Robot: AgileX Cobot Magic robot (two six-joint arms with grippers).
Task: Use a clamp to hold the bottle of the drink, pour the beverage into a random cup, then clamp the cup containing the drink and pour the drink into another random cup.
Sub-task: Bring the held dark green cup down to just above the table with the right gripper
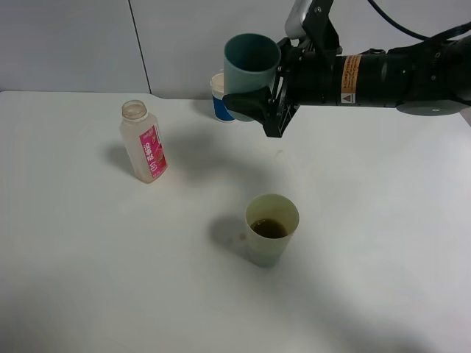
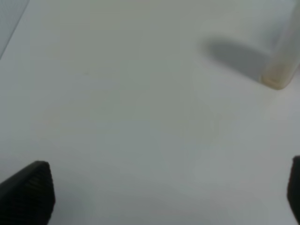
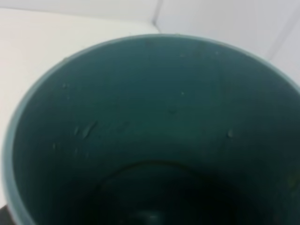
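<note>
My right gripper (image 1: 254,107) is shut on a teal cup (image 1: 252,62), holding it upright in the air over the back of the table. In the right wrist view the teal cup's dark inside (image 3: 154,131) fills the frame. The pale yellow-green cup (image 1: 271,229) stands on the table below and nearer, with dark drink in it. At the left stands the bottle (image 1: 144,141), uncapped, with a pink label. Its base (image 2: 280,77) shows in the left wrist view. My left gripper (image 2: 161,194) is open over bare table, holding nothing, and is out of the exterior high view.
A white cup with a blue band (image 1: 220,97) stands at the back, partly hidden behind the teal cup. The white table (image 1: 88,279) meets a pale wall at the back. My right arm (image 1: 397,73) reaches in from the right above the table.
</note>
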